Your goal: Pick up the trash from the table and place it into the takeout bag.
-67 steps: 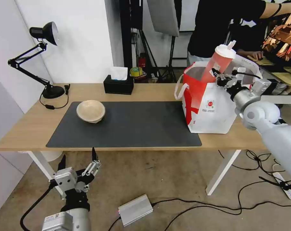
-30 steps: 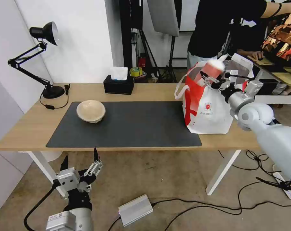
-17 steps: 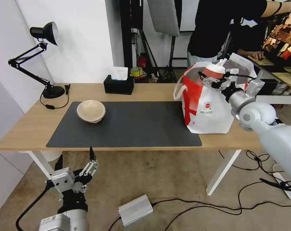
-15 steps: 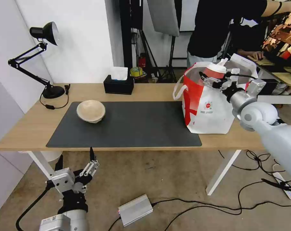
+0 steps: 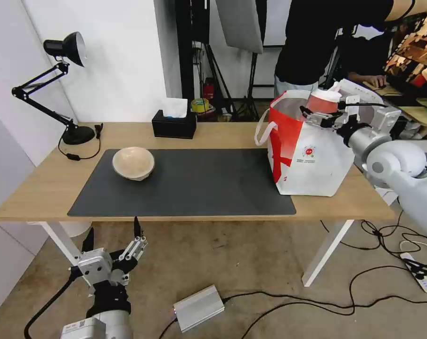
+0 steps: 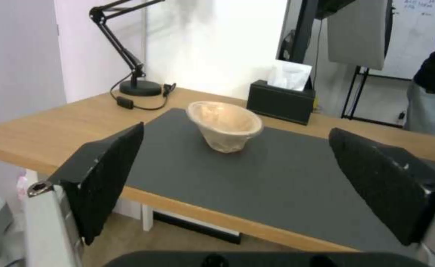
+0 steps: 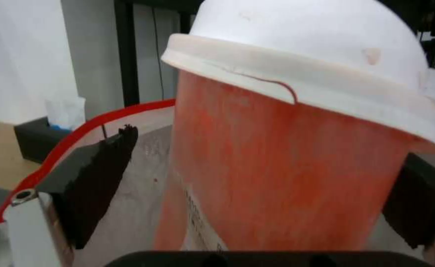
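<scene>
Cup low in takeout bag, jaws spread, beige bowl on mat

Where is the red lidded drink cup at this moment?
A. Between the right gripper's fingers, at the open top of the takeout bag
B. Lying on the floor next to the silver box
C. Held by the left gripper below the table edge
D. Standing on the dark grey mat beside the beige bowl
A: the red lidded drink cup sits between the fingers of the right gripper, in the mouth of the takeout bag.
</scene>
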`<state>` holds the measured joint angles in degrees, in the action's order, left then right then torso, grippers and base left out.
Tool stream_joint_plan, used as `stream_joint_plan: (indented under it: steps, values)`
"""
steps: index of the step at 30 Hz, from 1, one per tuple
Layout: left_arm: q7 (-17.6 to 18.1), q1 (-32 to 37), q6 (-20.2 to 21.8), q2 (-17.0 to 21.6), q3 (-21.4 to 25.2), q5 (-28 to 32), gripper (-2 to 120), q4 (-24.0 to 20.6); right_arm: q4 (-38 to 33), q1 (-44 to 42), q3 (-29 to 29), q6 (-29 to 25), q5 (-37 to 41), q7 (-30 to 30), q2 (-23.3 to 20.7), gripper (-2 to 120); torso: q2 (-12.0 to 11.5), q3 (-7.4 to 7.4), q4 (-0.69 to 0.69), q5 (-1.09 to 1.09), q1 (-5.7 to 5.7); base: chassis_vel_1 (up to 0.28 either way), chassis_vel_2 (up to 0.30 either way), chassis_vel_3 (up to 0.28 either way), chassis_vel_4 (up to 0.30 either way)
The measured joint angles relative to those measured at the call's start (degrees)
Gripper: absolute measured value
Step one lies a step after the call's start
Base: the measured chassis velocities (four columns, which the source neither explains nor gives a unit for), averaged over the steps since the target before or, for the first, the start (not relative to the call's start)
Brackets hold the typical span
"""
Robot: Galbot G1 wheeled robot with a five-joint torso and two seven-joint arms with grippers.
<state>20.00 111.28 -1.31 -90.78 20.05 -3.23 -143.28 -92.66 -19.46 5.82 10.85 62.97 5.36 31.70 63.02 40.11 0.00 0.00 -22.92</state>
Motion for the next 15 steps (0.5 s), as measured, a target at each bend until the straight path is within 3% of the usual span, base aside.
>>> stream_joint_plan:
  steps: [6,15]
  values:
    - [0.00,-0.56,-0.01,0.21,-0.15,0.25,100,-0.01,-1.26,1.72,0.57,5.04,-0.23,1.92,-1.45,100,0.00,0.00,0.00,0.00,0.00,0.000,0.000,0.000,0.000]
    - [0.00,-1.91,0.20,1.53,-1.38,1.20,100,1.19,-3.54,3.76,-0.37,13.13,5.80,7.31,-4.09,100,0.00,0.00,0.00,0.00,0.00,0.000,0.000,0.000,0.000]
